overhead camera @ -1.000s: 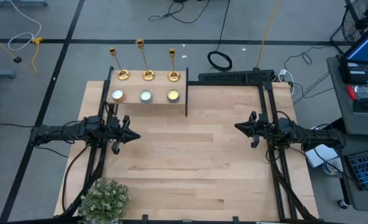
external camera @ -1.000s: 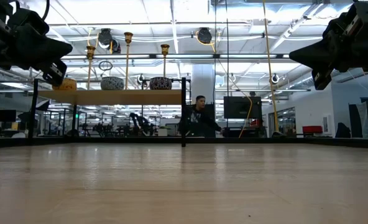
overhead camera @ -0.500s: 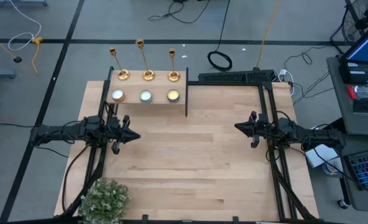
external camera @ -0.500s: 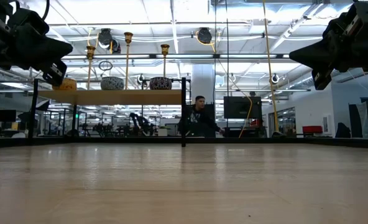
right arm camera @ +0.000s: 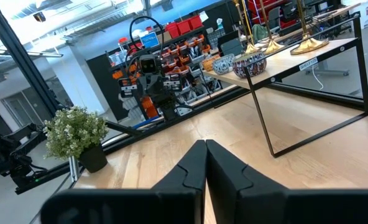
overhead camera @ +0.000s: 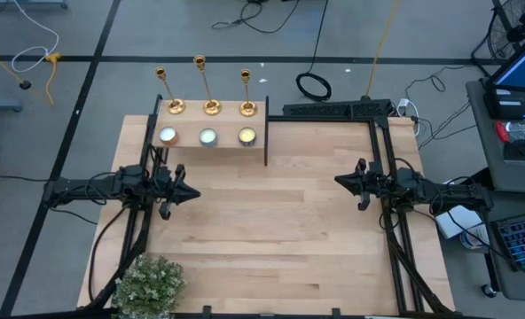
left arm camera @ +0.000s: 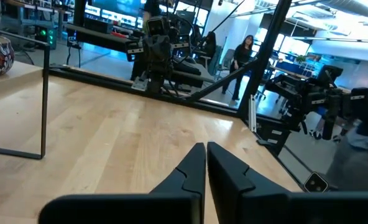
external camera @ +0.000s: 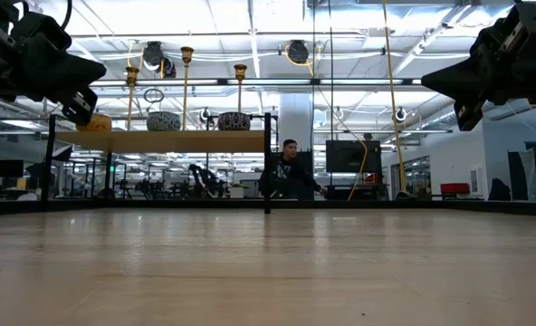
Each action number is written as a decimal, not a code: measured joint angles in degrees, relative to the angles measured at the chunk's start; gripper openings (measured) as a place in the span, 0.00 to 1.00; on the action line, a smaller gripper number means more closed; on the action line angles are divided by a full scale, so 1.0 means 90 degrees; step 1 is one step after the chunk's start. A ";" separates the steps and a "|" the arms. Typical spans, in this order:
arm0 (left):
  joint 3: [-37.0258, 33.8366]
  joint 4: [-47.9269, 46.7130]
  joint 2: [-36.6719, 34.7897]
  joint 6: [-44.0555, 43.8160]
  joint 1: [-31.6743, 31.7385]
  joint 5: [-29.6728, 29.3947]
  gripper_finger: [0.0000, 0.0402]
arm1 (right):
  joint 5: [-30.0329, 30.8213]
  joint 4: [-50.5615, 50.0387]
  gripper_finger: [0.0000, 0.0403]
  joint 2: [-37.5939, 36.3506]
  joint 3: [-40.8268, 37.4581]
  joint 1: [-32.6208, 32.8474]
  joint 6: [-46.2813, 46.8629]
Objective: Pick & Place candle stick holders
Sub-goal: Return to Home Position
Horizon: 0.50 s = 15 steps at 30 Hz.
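Three gold candle stick holders (overhead camera: 211, 107) are seen upright in a row along the back of the shelf (overhead camera: 187, 138), at the far left corner of the bench (overhead camera: 271, 230). Three small candles (overhead camera: 207, 136) are set in a row just in front of them. The left pincer (overhead camera: 193, 194) is held above the bench's left side, its fingers (left arm camera: 196, 163) pressed together on nothing. The right pincer (overhead camera: 338, 181) is held above the right side, likewise closed and empty. A potted plant (overhead camera: 147, 283) is placed at the near left corner.
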 joint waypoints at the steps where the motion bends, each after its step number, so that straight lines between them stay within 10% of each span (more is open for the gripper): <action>1: 0.0000 0.0000 0.0000 0.0001 0.0000 0.0000 0.05 | 0.0000 0.0000 0.01 0.0000 -0.0001 0.0000 0.0000; 15: 0.0000 0.0000 0.0000 0.0007 0.0000 0.0000 0.06 | 0.0000 0.0000 0.01 -0.0001 0.0000 0.0000 0.0001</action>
